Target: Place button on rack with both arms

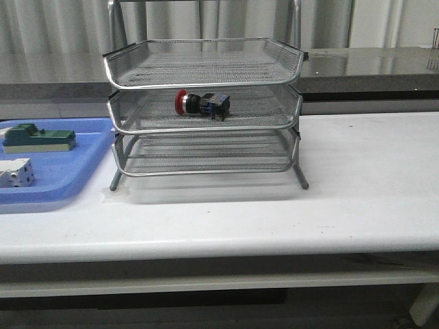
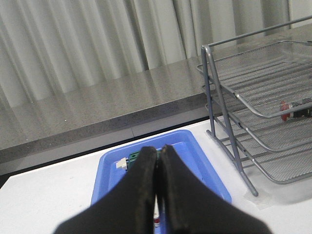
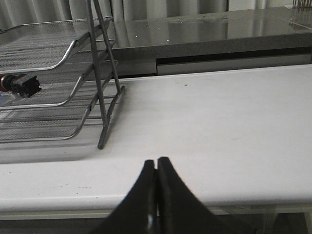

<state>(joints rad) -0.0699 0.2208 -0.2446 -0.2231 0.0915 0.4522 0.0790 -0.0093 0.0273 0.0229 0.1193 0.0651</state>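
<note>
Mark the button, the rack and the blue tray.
button point(image 1: 201, 104): front view, on its black collar.
rack point(image 1: 203, 85): front view, front rim of the top tier.
blue tray point(image 1: 89, 147): front view, bare floor near its right edge.

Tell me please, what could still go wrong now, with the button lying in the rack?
1. The button lies on its side on the middle tier of the rack; a bump could roll it.
2. The left gripper, shut, is held up in front of the blue tray, clear of the rack's leg; a careless swing might knock it.
</note>
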